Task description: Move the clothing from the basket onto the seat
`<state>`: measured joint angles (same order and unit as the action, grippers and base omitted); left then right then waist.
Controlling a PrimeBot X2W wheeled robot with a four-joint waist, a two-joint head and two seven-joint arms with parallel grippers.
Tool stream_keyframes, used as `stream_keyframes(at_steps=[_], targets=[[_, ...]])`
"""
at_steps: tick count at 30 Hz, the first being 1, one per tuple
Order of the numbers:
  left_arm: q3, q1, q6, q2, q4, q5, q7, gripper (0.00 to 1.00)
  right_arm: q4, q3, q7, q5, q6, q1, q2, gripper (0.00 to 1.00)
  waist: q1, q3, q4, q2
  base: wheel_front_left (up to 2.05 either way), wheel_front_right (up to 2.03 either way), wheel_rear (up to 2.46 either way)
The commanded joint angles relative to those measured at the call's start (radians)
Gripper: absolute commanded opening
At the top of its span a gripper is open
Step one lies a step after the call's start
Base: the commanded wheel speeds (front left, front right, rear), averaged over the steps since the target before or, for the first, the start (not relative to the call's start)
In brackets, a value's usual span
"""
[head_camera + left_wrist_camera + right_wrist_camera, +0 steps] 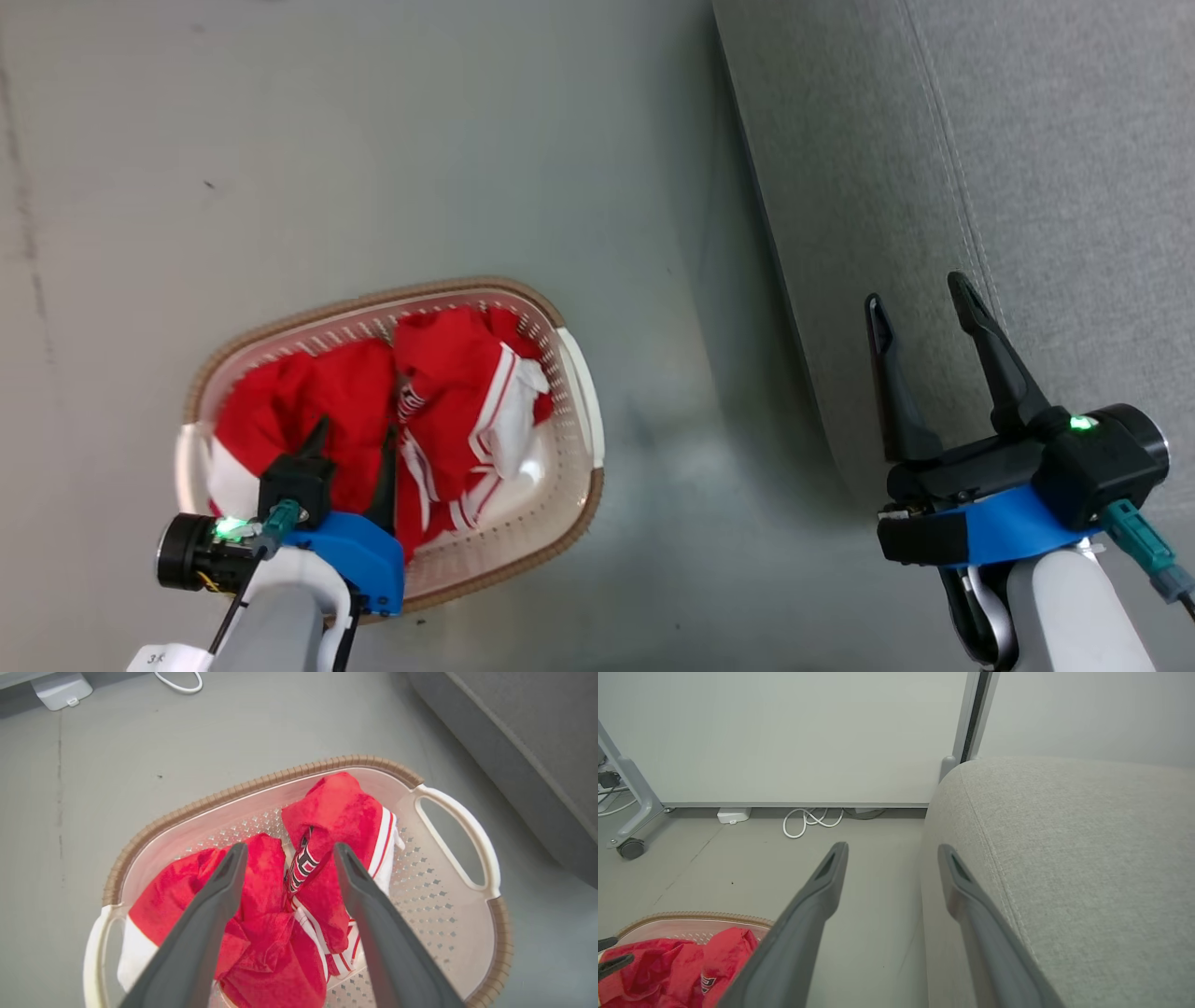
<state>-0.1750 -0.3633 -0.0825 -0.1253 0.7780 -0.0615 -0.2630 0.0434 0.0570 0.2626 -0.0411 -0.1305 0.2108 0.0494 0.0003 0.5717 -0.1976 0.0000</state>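
1. Head view: basket (586, 401) on the grey floor (373, 140) at the near left, set at a slant, with a brown rim all round and a white handle at each end.
2. Inside the basket: clothing (439, 392), two red pieces crumpled together, with white stripes and a white panel toward the right end; all of it within the basket walls.
3. On the right: seat (1074, 187), light grey, running from near to far with a stitched seam along its length; well apart from the basket, a strip of bare floor between the two.
4. Above the near-left part of the heap: left gripper (355, 431), jaws wide apart, fingers pointing down into the basket mouth; touching the cloth or just above it, cannot tell.
5. Seen from the left wrist: black-and-white block lettering (303, 863) on a fold of the right-hand garment, framed between the two spread fingers.
6. At the seat's left edge: right gripper (915, 289), jaws wide apart, nothing clamped between them.
7. Seen from the right wrist: pale wall (808, 732) at the far side, a looped white cable (808, 819) and a small white box (733, 814) at its foot, and a caster (630, 848) at the far left.
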Motion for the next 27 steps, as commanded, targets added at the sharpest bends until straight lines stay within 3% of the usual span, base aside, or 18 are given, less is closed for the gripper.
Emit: stream_keyframes(at_steps=[1,15,27], targets=[[0.005,-0.023,0.006,-0.012,0.012,0.000,-0.003,1.00,-0.009,0.004,0.003,-0.008,0.000,0.011,0.002,1.00,-0.0003,0.082,-0.062,0.0000,0.00,0.00,0.00],[0.065,-0.190,0.139,-0.079,0.176,-0.013,0.000,1.00,-0.071,0.095,0.003,-0.095,0.000,0.039,0.001,1.00,-0.0003,0.291,-0.142,0.0000,0.00,0.00,0.00],[0.095,-0.267,0.275,-0.126,0.278,-0.019,0.027,1.00,-0.080,0.163,0.003,-0.152,0.000,0.054,0.001,1.00,-0.0003,0.359,-0.183,0.0000,0.00,0.00,0.00]])
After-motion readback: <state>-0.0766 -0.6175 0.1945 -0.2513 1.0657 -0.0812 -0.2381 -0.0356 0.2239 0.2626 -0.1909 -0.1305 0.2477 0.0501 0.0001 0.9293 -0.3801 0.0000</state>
